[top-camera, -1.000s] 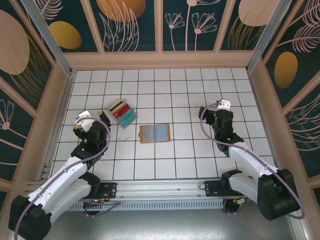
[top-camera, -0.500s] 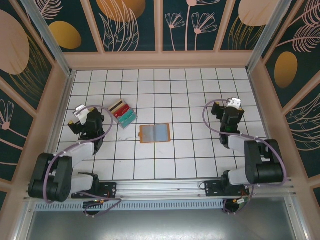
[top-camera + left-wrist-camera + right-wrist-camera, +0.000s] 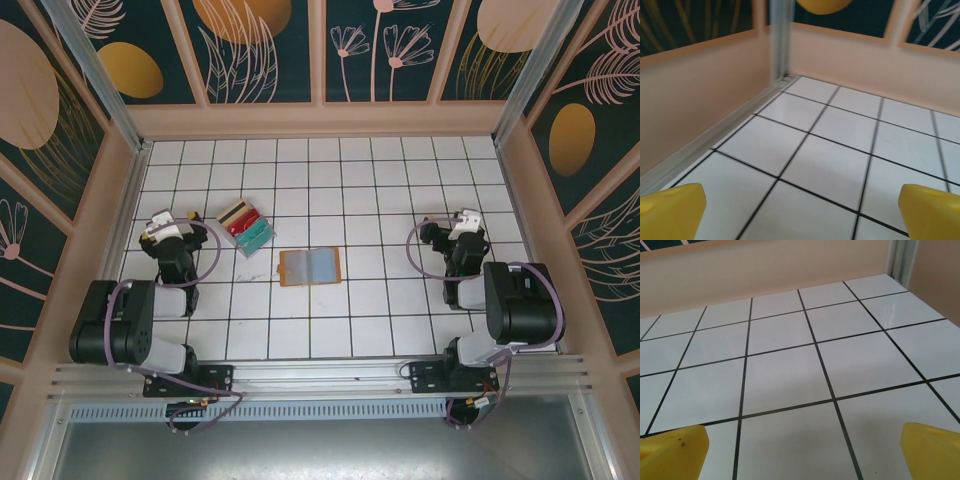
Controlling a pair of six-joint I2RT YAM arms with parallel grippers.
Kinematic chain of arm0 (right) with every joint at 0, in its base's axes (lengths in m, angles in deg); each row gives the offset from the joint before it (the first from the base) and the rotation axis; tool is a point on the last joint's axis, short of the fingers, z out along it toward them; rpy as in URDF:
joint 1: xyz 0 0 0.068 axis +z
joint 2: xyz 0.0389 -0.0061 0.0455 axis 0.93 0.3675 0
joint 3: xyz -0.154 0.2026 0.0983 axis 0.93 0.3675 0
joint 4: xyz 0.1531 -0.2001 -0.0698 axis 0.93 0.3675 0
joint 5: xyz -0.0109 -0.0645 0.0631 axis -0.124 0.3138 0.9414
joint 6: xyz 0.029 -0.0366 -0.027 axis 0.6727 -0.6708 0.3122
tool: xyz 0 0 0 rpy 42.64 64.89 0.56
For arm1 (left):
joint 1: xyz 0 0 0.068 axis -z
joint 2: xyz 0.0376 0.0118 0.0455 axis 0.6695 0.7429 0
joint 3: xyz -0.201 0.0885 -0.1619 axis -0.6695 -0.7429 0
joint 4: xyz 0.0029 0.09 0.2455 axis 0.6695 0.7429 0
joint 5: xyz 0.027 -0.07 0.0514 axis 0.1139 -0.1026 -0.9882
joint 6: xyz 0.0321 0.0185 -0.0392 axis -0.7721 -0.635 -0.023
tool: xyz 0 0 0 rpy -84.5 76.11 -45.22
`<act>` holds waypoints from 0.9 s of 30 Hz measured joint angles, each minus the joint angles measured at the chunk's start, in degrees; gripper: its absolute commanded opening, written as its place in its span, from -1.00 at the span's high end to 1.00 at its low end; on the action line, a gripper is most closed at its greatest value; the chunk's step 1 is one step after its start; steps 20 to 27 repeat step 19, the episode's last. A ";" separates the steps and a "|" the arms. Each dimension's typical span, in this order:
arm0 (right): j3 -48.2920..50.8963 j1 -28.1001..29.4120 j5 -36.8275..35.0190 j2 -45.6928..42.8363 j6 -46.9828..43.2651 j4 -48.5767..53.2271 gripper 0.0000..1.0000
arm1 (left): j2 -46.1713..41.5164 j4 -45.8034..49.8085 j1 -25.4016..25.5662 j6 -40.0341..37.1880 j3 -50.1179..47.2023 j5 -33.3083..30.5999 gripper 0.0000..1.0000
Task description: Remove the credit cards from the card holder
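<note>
Orange-brown card holder (image 3: 310, 266) looks emptied, cards (image 3: 246, 226) stacked nearby, so left claw (image 3: 800, 215) and right claw (image 3: 802, 452), both wide open and empty, should park clear.

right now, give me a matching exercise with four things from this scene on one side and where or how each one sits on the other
Things:
1. card holder
2. cards
3. left gripper
4. right gripper

Place or state:
a. open, at the left side
b. in a pile, farther back and left of the holder
c. lying open near the middle
d. open, at the right side

Pairs: 1-c, 2-b, 3-a, 4-d
</note>
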 measured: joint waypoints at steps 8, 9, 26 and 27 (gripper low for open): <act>0.00 -0.09 1.51 0.02 -0.02 -2.80 -0.98 | 2.08 -4.15 0.00 -2.32 -0.74 6.08 -0.97; 0.00 -0.09 1.49 0.02 0.00 -2.86 -0.97 | 2.08 -4.37 0.00 -2.47 -0.76 6.45 -0.98; 0.00 -0.09 1.51 0.02 0.00 -3.04 -0.97 | 2.08 -4.68 0.00 -4.66 -0.68 12.22 -0.97; 0.00 -0.09 1.51 0.02 0.00 -3.04 -0.97 | 2.08 -4.68 0.00 -4.66 -0.68 12.22 -0.97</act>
